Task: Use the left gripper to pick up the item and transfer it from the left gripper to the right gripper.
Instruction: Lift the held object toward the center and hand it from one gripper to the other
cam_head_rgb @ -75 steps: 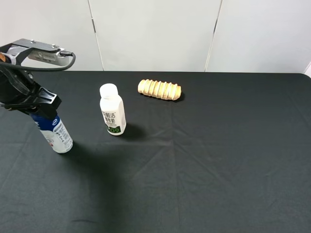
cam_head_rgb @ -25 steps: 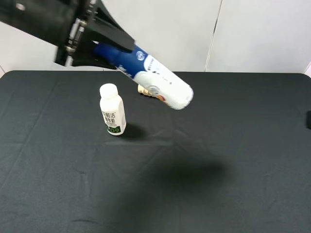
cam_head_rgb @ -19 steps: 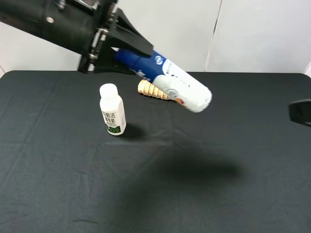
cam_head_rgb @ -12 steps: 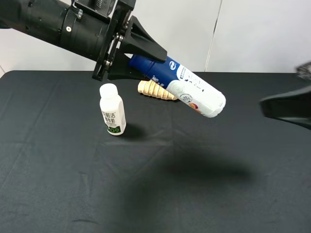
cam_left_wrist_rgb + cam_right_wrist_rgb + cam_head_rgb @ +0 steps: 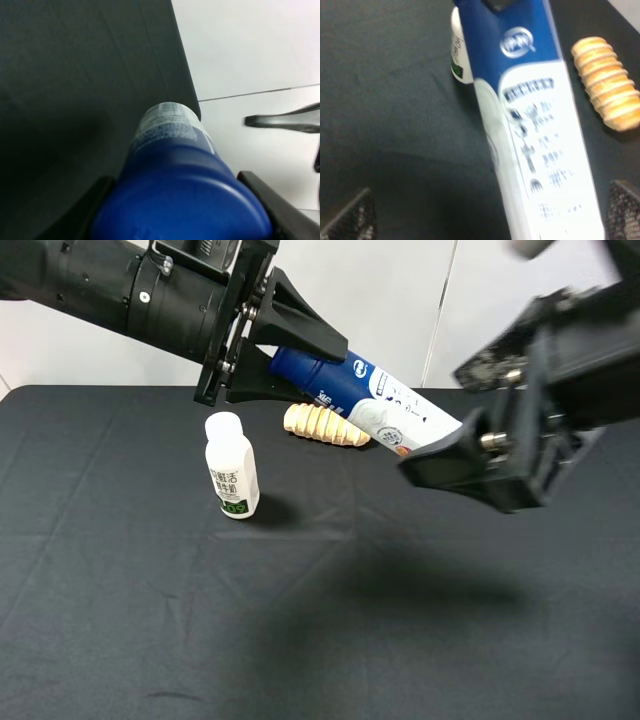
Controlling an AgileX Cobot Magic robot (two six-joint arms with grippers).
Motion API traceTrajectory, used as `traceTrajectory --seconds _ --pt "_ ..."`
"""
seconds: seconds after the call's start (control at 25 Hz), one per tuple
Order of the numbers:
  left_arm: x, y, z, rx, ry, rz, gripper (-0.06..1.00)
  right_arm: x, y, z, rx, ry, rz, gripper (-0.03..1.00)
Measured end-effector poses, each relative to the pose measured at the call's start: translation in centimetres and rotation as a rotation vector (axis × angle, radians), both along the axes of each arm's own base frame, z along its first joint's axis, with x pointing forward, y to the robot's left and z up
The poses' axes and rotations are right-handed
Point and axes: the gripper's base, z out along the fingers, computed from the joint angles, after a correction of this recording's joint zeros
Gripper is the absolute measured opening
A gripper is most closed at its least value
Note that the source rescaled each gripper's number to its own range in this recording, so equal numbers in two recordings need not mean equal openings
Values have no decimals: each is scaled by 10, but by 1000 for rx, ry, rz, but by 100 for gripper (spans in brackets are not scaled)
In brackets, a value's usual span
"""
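Note:
The item (image 5: 372, 406), a blue-and-white bottle, hangs tilted in the air above the table, white base lowest and pointing right. My left gripper (image 5: 298, 365) is shut on its blue upper part; in the left wrist view the gripper (image 5: 177, 202) has a finger on each side of the bottle (image 5: 172, 160). My right gripper (image 5: 430, 448) has come in from the right and is open at the bottle's white end. In the right wrist view the bottle (image 5: 532, 120) lies between the spread fingertips (image 5: 352, 215) of this gripper (image 5: 490, 215), not touching them.
A shorter white-capped bottle (image 5: 231, 468) stands on the black table (image 5: 150, 620) below the left arm; it also shows in the right wrist view (image 5: 459, 55). A tan bread roll (image 5: 325, 424) lies behind it, under the held bottle.
The left arm lifted the bottle off the table and carried it right, tilted. The right arm swung in from the right edge to the bottle's white end.

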Motion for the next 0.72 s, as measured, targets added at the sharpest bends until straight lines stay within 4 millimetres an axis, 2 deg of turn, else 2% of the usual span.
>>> traceTrajectory --seconds 0.4,0.68,0.72 --pt "-7 -1 2 -25 33 -68 2 26 23 -25 -59 -23 9 100" --pt "-8 -1 3 -31 41 -83 2 31 27 -33 -92 -18 15 100" --pt "-8 -1 3 -31 41 -83 2 31 27 -32 -92 -19 15 96"
